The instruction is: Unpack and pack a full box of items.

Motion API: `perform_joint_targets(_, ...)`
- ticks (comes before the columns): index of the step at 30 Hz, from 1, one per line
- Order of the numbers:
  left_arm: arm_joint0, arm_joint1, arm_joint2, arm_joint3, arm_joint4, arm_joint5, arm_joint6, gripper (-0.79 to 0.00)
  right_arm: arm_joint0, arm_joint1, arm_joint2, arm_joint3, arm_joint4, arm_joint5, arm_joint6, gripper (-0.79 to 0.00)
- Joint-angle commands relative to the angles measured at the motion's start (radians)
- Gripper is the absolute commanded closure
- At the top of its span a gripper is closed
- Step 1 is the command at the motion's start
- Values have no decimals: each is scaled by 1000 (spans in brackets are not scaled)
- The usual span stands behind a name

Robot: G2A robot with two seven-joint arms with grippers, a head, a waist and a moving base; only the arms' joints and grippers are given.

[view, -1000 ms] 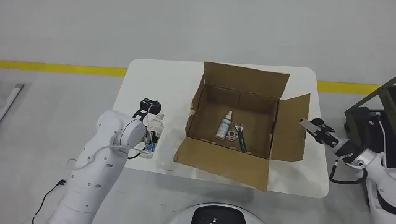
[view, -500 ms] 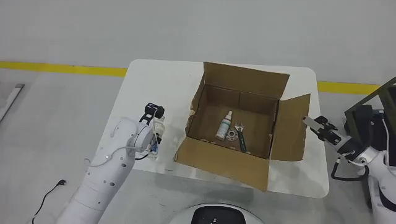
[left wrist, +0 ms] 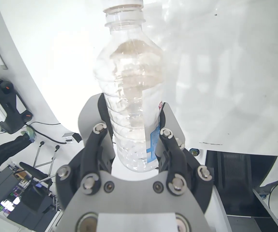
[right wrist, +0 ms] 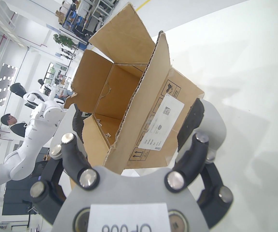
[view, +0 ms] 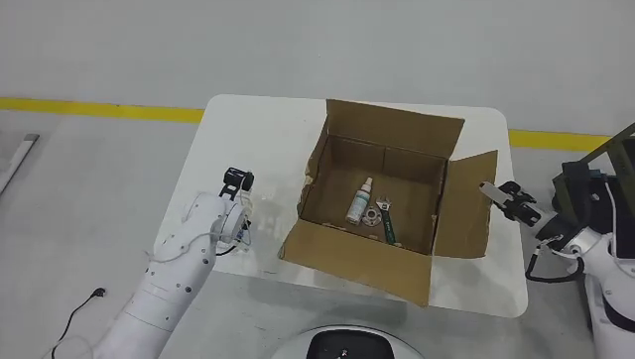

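An open cardboard box stands in the middle of the white table, flaps spread. On its floor lie a small white spray bottle and a green-handled wrench. My left gripper is over the table's left part, shut on a clear plastic bottle with a white cap, held low on its body just above the tabletop. My right gripper is open at the box's right flap; the flap's edge lies between its fingers.
The table's front-left edge is close to my left gripper. A dark cart stands off the table's right end behind my right arm. A yellow floor line runs behind the table.
My left arm has folded lower and its gripper has shifted slightly, with the bottle still in it. My right gripper has edged in toward the box's right flap.
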Motion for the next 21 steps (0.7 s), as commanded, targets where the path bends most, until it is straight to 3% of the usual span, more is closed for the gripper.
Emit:
perform_joint_targets(1, 4, 2, -9, 6, 11, 1, -1, 0, -1, 1, -3, -1, -2, 3, -2, -785)
perform_joint_targets(11, 22, 2, -20, 40, 53, -14, 25, -3, -3, 9, -21, -6, -4, 16, -13, -785)
perform_joint_targets(12, 23, 2, -17, 43, 62, -15, 31, -139, -4, 10, -22, -6, -4, 17, -14, -785)
perform_joint_targets(13, 22, 0, -21, 44, 48, -6, 20, -148, -4, 11, -22, -6, -4, 18, -14, -785)
perform_joint_targets(15, 14, -2, -20, 34, 56, -11, 11, -102, -5, 12, -23, -7, -5, 20, -17, -785)
perform_joint_targets(17, 16, -3, -22, 35, 46, -19, 2, 0, -7, 14, -23, -8, -3, 21, -20, -785)
perform_joint_targets(21, 28, -4, -22, 35, 61, -16, 24, 0, -10, 16, -23, -10, 1, 22, -26, -785)
